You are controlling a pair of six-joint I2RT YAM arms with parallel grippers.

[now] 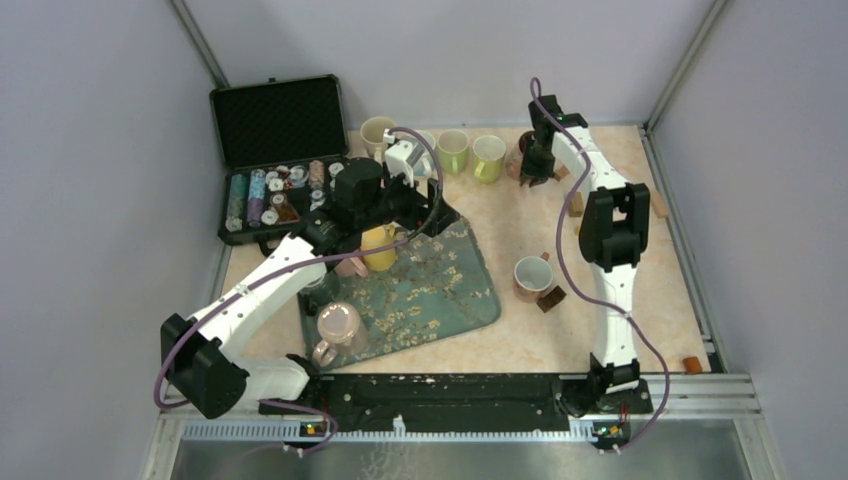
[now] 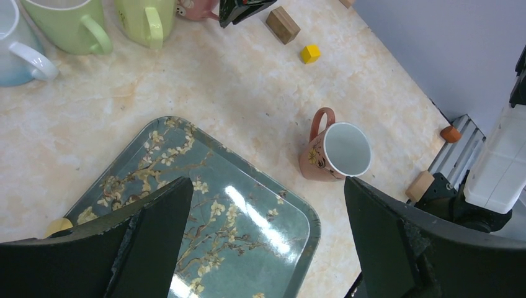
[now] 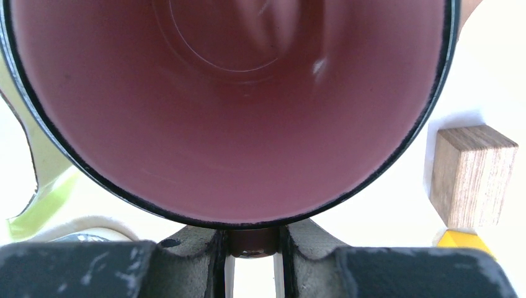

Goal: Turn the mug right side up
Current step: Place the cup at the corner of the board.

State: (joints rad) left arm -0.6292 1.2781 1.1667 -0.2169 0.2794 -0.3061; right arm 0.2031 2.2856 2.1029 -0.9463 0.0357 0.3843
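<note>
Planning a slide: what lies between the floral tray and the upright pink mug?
Only bare tabletop lies between the floral tray and the pink mug; the left wrist view shows it best.

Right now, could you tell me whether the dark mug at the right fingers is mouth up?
Mouth up, it seems: the right wrist view looks straight into the dark mug, maroon inside visible down to its base.
</note>
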